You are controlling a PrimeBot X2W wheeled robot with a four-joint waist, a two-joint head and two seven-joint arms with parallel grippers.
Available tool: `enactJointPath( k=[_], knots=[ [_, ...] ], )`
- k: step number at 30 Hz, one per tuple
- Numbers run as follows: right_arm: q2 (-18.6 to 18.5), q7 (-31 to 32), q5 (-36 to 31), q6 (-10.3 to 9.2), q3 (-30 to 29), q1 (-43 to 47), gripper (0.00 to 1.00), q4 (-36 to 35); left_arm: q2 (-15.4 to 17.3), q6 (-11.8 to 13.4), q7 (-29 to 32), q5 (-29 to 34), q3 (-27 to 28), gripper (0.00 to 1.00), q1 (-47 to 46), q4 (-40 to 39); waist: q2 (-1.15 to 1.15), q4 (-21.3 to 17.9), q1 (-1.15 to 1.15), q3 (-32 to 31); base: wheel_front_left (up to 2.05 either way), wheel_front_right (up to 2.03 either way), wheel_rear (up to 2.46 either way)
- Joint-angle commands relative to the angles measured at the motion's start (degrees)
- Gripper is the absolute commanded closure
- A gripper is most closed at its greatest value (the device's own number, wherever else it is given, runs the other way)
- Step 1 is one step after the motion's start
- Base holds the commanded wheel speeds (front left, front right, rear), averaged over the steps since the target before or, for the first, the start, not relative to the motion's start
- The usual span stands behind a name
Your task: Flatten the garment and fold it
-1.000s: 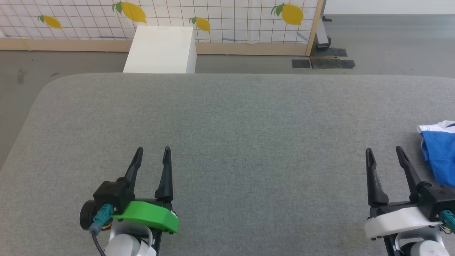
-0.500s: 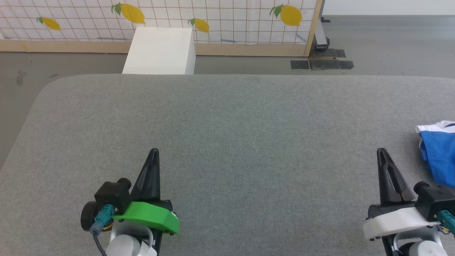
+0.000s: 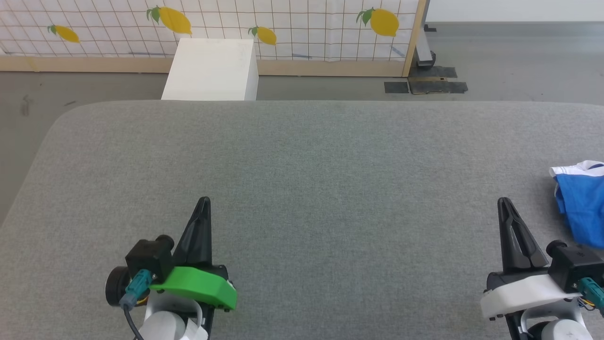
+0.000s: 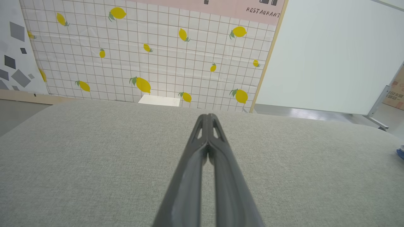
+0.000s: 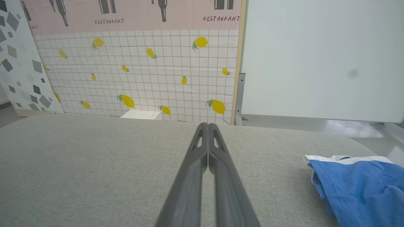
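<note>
Garment (image 3: pixel 584 208): crumpled at right edge of table (image 3: pixel 302 156), near right end effector (image 3: pixel 504 203). Judged soft, light, limp; pinch at white trim (image 5: pixel 334 158). Left end effector (image 3: pixel 204 202) and right end effector: fingers pressed together, empty.

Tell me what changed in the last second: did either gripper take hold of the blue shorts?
No. The left gripper and the right gripper both closed their fingers on nothing, going from spread to shut, without shifting over the grey table. The blue shorts stayed crumpled at the far right, untouched. The head view itself shifted slightly, which is the camera moving.
</note>
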Motion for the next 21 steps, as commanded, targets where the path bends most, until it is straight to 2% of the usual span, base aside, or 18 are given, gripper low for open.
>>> enactJointPath(
  k=[1,21],
  knots=[
    [0.0,0.3,-0.2,-0.01,0.3,0.0,1.0,-0.2,0.0,0.3,0.4,0.7,0.3,1.0,0.5,-0.5,0.0,0.0,0.0,0.0,0.0,0.0,0.0],
    [0.1,2.4,-0.6,-0.02,1.2,-0.1,1.0,-0.7,-0.1,0.9,2.7,2.9,1.4,1.0,1.3,-1.8,0.0,-0.4,0.0,-0.5,0.0,0.0,0.0]
  ],
)
